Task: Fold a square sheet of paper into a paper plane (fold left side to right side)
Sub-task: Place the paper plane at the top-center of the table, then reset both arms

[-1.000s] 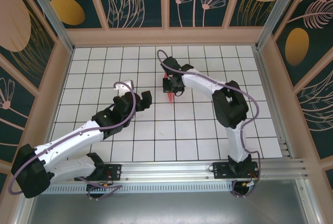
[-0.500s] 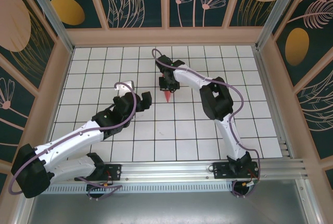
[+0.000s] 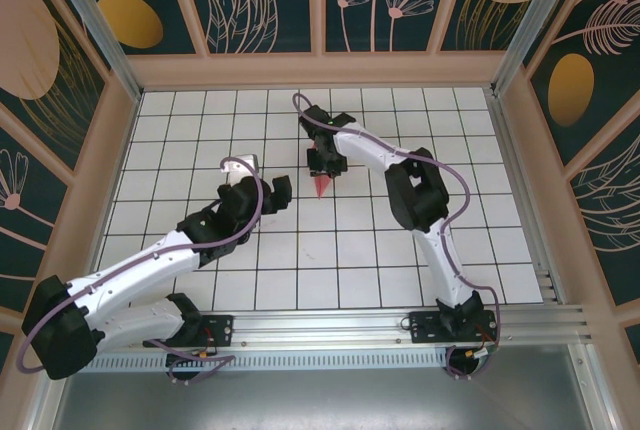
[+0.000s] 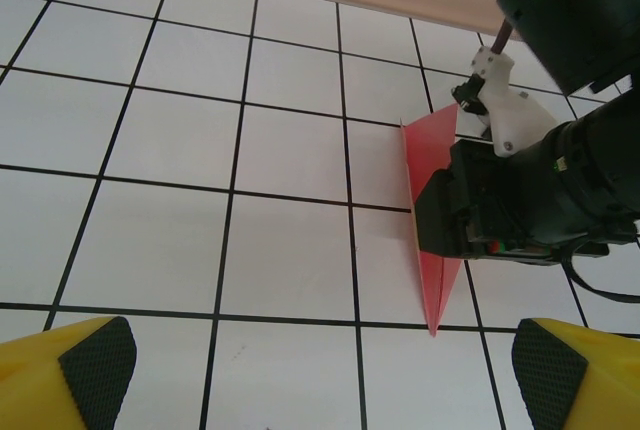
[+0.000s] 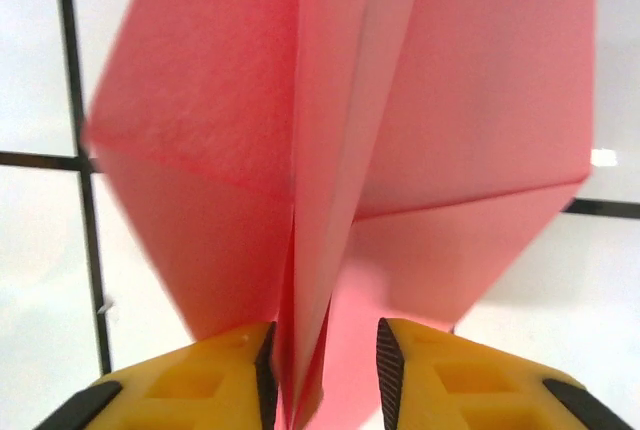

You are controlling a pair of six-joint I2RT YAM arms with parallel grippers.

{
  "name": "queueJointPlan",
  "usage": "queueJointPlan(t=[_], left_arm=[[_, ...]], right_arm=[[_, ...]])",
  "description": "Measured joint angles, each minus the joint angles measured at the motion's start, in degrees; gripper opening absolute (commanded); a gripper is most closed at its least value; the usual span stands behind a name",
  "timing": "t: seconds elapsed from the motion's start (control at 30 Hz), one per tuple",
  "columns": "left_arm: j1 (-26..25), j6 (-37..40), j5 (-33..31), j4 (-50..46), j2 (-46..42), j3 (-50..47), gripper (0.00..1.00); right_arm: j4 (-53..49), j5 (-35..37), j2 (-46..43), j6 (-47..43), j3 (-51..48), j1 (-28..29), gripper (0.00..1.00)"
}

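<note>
Straddling the raised centre fold of the pink-red paper plane [image 5: 340, 100], the right gripper [image 5: 322, 350] has its yellow plastic fingers [image 5: 225, 375] slightly apart. The fold passes between their dark ribbed inner faces, with a narrow gap on one side, so the paper is not pinched. The plane is a slim, sharply creased dart of thin matte paper, with flat triangular wings spreading from the fold. In the top view it sits in the middle of the far half of the white tiled table [image 3: 200, 130], its pointed nose toward the arm bases. Whether the nose touches the tiles cannot be told. The table surface is smooth, ruled by thin black grid lines. The left gripper [image 4: 320, 370] stands fully apart, near the plane, its yellow fingers carrying black stippled pads [image 4: 95, 360].
</note>
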Motion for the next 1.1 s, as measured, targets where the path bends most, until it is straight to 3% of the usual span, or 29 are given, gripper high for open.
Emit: queueJointPlan(t=[0.2,0.43,0.57,0.7,0.77,0.93,1.1], left_arm=[[2.97,-0.04,3.91,0.02,1.55,0.94,0.98],[13.6,0.96,10.64,1.33,1.53,0.98,0.99],[21.75,2.84,12.72,3.52,1.53,1.03,0.98],[27.43,4.61,12.13,6.4,1.53,1.03,0.98],[28.63,6.29,11.69,9.7,1.57,0.04,0.98],[33.05,12.5,6.75,20.72,2.54,-7.67,0.99],[33.55,20.15,1.27,33.48,2.56,-17.46,0.98]], right_arm=[[0.52,1.4,-12.31,-0.2,-5.6,0.98,0.5],[8.48,6.58,-37.44,-3.02,-23.91,0.15,0.63],[15.93,8.7,-50.88,-4.92,-38.56,-6.67,0.75],[21.16,11.15,-60.22,-6.32,-51.54,-15.8,0.97],[27.54,10.71,-63.01,-7.28,-56.92,-18.58,0.99],[41.92,11.13,-73.5,-10.34,-75.95,-33.18,0.99],[60.11,11.08,-71.45,-15.15,-87.67,-35.95,0.99]])
